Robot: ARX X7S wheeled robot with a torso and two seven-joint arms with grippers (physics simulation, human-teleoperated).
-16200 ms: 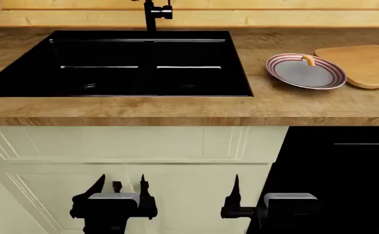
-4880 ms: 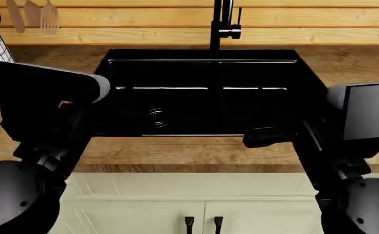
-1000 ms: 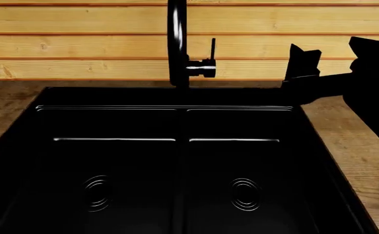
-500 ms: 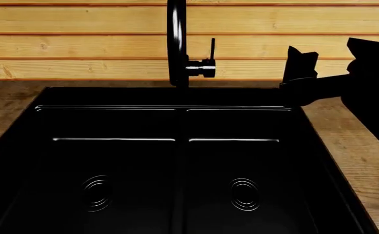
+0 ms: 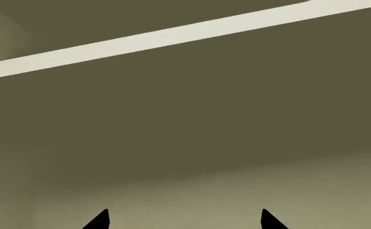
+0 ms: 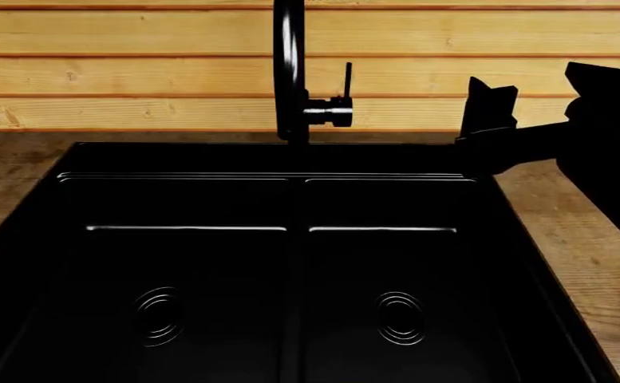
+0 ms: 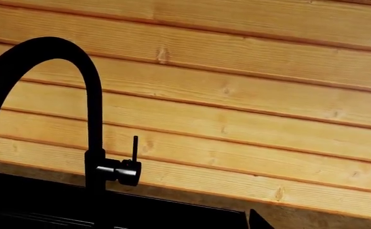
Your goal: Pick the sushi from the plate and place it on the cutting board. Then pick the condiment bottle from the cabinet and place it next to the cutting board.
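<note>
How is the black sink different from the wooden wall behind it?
The glossy black double-bowl sink is dark and sunk into the counter; the light wooden plank wall is pale yellow and stands upright. The sink has round drains; the wall has horizontal grooves and knots. The sink lies in front of the curved black tap, the wall behind it.

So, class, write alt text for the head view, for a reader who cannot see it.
A black double-basin sink fills the view, set in a brown wooden counter before a pale plank wall. A black curved faucet rises behind it; the black right gripper hangs above the sink's far right corner.
</note>
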